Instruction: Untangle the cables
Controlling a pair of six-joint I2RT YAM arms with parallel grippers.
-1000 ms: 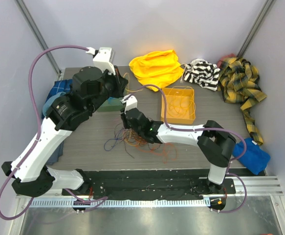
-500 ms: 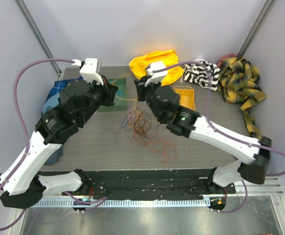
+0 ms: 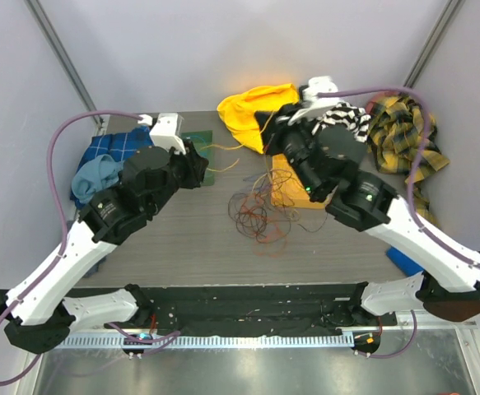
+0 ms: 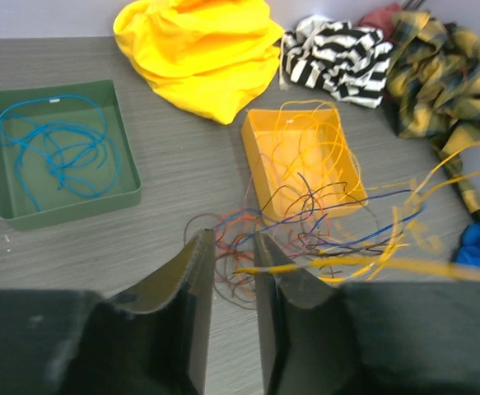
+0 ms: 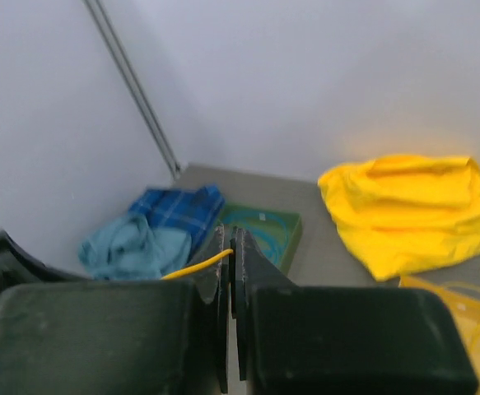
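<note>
Bases at the near edge. The left arm (image 3: 83, 239) is seen stretched forward and inward. The left gripper (image 4: 231, 240) is angled downward, jaws parted by a narrow gap. The right arm (image 3: 404, 230) is raised high and slanted toward rear centre. The right gripper (image 5: 227, 236) is noted with jaws pressed together, a yellow cable (image 5: 194, 266) pinched between them.

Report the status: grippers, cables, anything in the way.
Right gripper shut on yellow cable. Left gripper open. Tangle lies partly over orange tray. Yellow cloth apart, at far edge.

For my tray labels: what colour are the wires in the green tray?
Blue wires, clearest in the left wrist view.
</note>
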